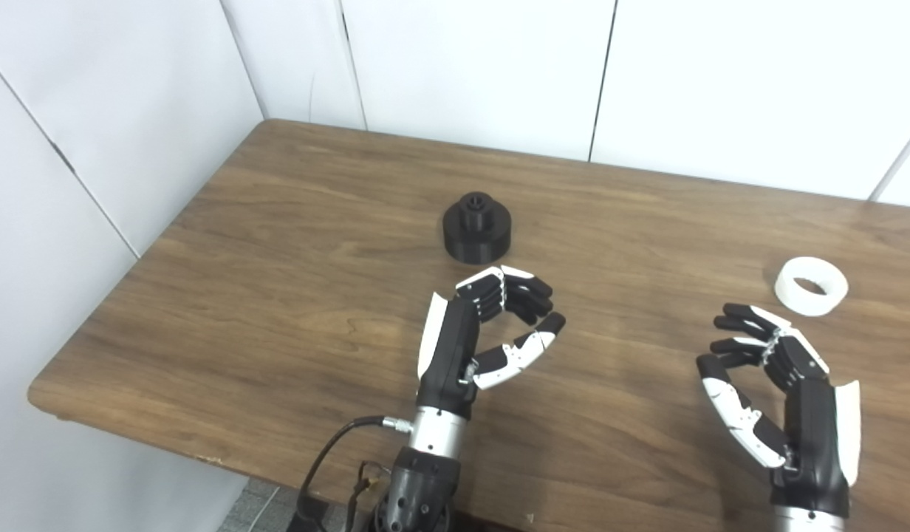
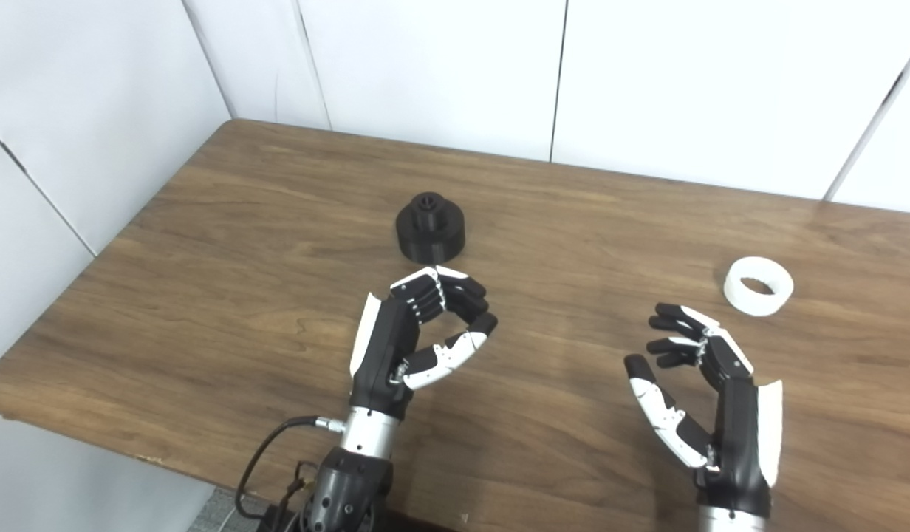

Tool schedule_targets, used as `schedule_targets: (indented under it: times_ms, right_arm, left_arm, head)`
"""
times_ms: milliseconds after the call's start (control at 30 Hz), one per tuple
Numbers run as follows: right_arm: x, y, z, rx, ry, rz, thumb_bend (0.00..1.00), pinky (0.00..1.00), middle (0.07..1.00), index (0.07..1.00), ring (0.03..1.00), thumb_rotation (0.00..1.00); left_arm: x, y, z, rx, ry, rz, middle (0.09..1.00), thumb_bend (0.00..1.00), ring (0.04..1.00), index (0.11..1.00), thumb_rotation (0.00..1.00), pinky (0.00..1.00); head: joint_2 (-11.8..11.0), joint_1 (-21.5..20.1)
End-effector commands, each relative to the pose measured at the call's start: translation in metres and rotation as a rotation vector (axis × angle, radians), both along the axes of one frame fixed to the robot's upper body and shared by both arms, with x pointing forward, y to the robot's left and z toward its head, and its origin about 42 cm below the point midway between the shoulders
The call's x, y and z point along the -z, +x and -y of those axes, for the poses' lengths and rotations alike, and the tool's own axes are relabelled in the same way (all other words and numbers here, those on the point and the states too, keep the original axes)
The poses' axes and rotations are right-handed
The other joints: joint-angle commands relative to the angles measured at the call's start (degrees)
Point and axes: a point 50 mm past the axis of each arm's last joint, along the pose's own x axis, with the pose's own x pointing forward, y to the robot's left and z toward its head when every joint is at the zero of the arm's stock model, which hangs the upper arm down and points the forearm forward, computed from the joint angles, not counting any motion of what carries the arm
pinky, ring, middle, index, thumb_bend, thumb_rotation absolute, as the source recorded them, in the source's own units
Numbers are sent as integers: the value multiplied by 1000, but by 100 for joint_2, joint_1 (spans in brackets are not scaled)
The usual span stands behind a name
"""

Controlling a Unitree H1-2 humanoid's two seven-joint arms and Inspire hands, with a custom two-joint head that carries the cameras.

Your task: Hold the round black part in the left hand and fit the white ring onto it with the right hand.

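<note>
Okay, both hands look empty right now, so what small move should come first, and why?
Probably ease the left hand forward to the black part and close on it. Both hands are curled and empty; the part sits on the table just beyond the left fingers, and the white ring lies untouched beyond the right hand.

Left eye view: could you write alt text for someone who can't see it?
Two empty robot hands hover over a wooden table, the left hand just short of a round black part, the right hand just short of a white ring.
</note>
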Motion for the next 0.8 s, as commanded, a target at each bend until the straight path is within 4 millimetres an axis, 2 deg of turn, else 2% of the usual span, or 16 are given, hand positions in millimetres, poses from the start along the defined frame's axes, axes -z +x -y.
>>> schedule_targets:
  times_ms: [0,200,267,367,400,433,533,667,767]
  right_arm:
    - [8,-16,-12,12,79,-17,488,478,659,691,551,366]
    - [8,-17,-12,9,80,-21,477,474,661,693,551,343]
    - [8,-17,-12,6,85,-20,486,475,660,694,552,353]
    - [8,-17,-11,3,86,-18,484,476,660,692,553,349]
    - [8,-17,-10,4,82,-18,479,479,661,692,556,344]
    - [8,-17,-10,7,78,-20,480,478,660,691,555,351]
    - [9,-17,-10,10,77,-21,485,477,657,688,553,355]
    - [8,-17,-9,8,78,-22,485,476,659,689,553,347]
    - [8,-17,-9,5,77,-23,485,478,660,691,554,344]
  left_arm:
    - [2,-9,6,-3,-14,9,498,508,516,484,0,461]
    - [-5,-7,-3,2,122,-10,510,509,589,482,0,510]
    - [-8,-6,-6,12,145,-12,653,499,633,494,54,542]
    - [-13,-2,-14,12,217,-16,717,499,663,498,70,542]
    - [-16,0,-17,15,241,-16,751,559,692,668,162,566]
    - [-19,1,-21,20,265,-19,769,585,711,711,188,579]
    - [-27,5,-30,28,324,-36,814,653,762,783,236,617]
    - [-36,9,-39,25,372,-77,864,755,820,840,294,681]
    - [-43,12,-45,15,415,-78,881,789,854,855,302,731]
  head:
    - [8,3]
    - [6,3]
    - [6,1]
    - [10,4]
    - [2,11]
    - [-1,11]
    - [1,1]
    - [10,9]
    - [7,22]
